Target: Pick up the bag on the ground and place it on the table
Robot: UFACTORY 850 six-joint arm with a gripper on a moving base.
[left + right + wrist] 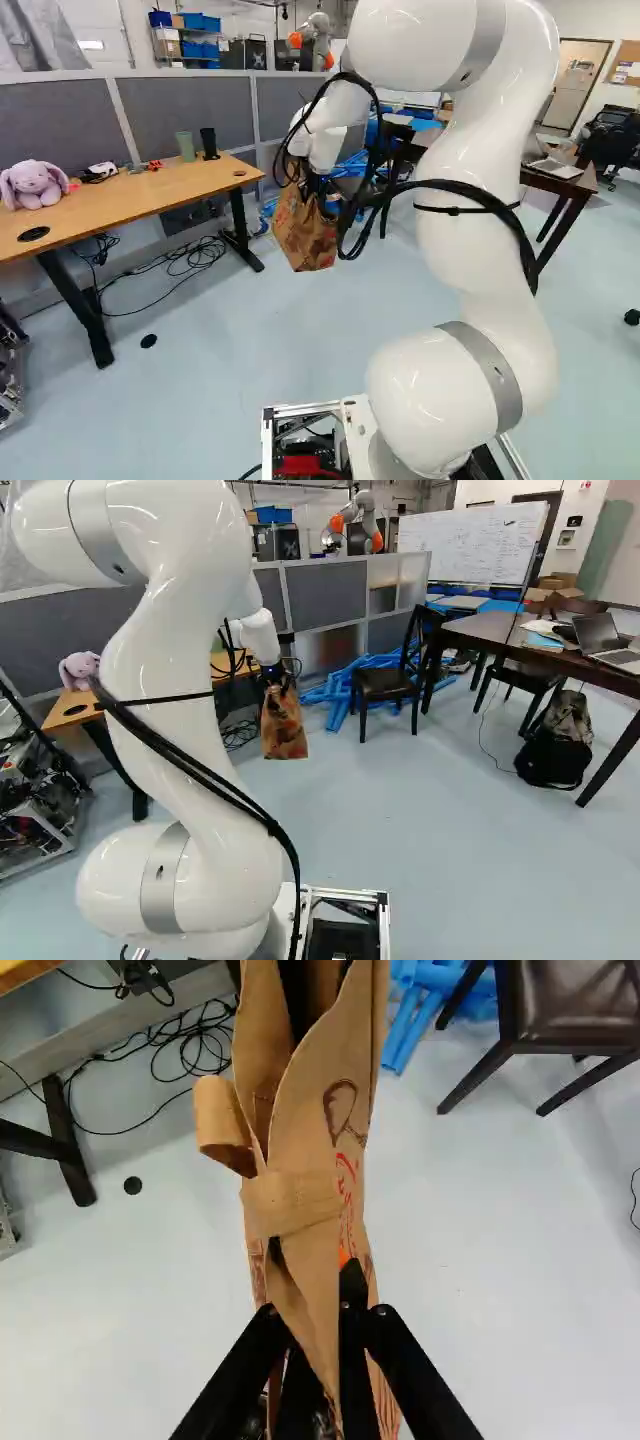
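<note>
Light-wood table (pixel 120 205): likely destination; its edge could snag a low carry. Brown paper bag (pixel 305 238): hanging in air, off the table's end; thin paper may tear or slip. Black gripper (pixel 325 1325): closed on bag's upper paper. Plush rabbit (pixel 35 187), green cup (pixel 186 147), black cup (pixel 209 143): on table, could topple.

**Matt Paper Against Glossy White**

The bag (pixel 300 1140) is brown paper, matt and creased, its folded edges rough. The arm (pixel 485 200) has a smooth, glossy white shell with duller grey, metal-looking bands. The base frame (pixel 350 892) looks like bare metal. The light table (pixel 130 205) has a smooth wood-look top; the plush rabbit (pixel 35 190) on it looks soft and fuzzy. Grey partition panels (pixel 195 110) look like matt cloth. The chair seat (pixel 580 1005) is dark, shiny and leather-like, and the floor (pixel 220 350) smooth with a faint sheen.
</note>
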